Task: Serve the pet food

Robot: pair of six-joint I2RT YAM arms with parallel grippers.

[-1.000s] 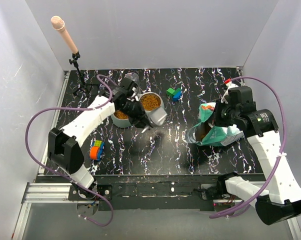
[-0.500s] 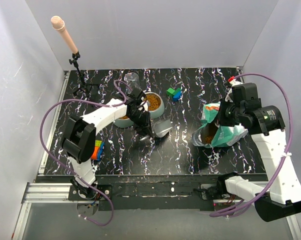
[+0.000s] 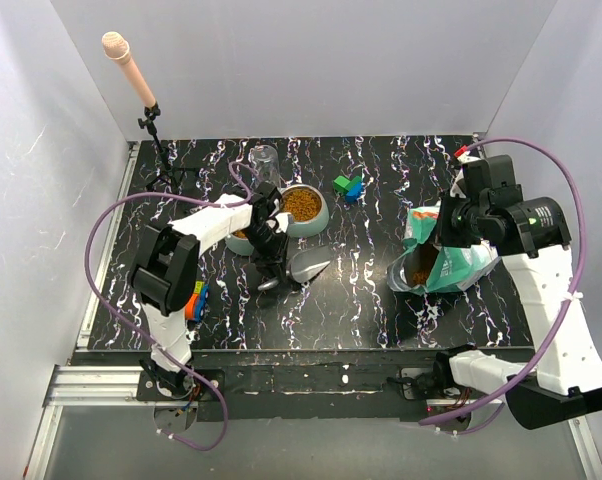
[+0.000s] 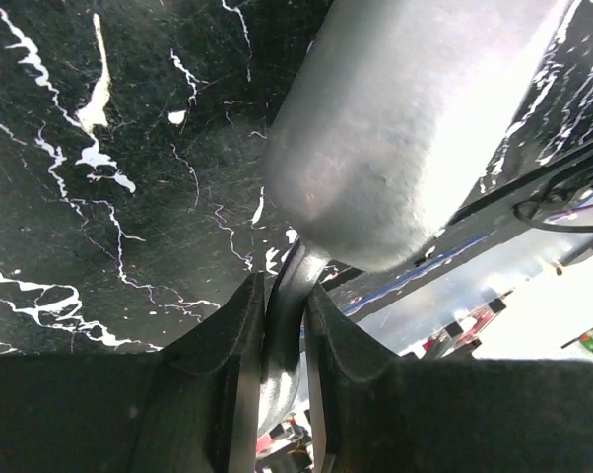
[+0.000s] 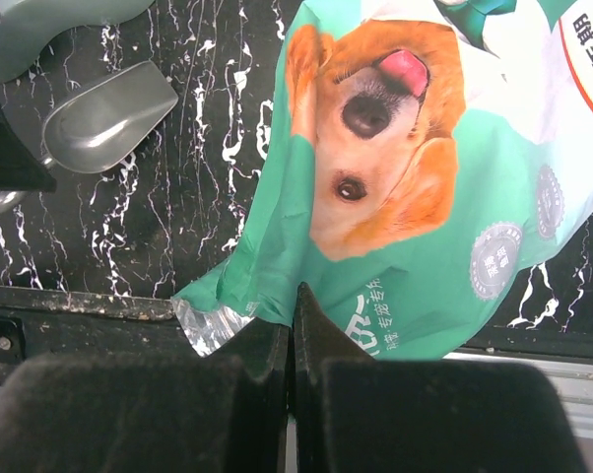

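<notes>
Pet food [image 3: 302, 204] fills a grey bowl [image 3: 321, 216] at the back centre, and more shows in the open mouth of the teal dog-print bag [image 3: 449, 268]. A second bowl [image 3: 239, 240] sits mostly hidden behind my left arm. My left gripper [image 3: 271, 270] is shut on the handle [image 4: 282, 325] of the metal scoop [image 3: 309, 265], which lies low over the table in front of the bowls, its underside [image 4: 415, 118] showing in the left wrist view. My right gripper [image 5: 292, 315] is shut on the bag's edge [image 5: 277, 286], holding the bag [image 5: 405, 197] up on the right.
A microphone on a small stand [image 3: 131, 65] stands at the back left, with a clear glass [image 3: 264, 158] behind the bowls. Green and blue blocks [image 3: 348, 186] lie at the back centre. A colourful toy [image 3: 193, 300] sits by the left arm's base.
The left gripper carried the scoop away from the bowl, toward the near side and down to the table. The scoop now looks empty. The right arm and bag shifted slightly.
</notes>
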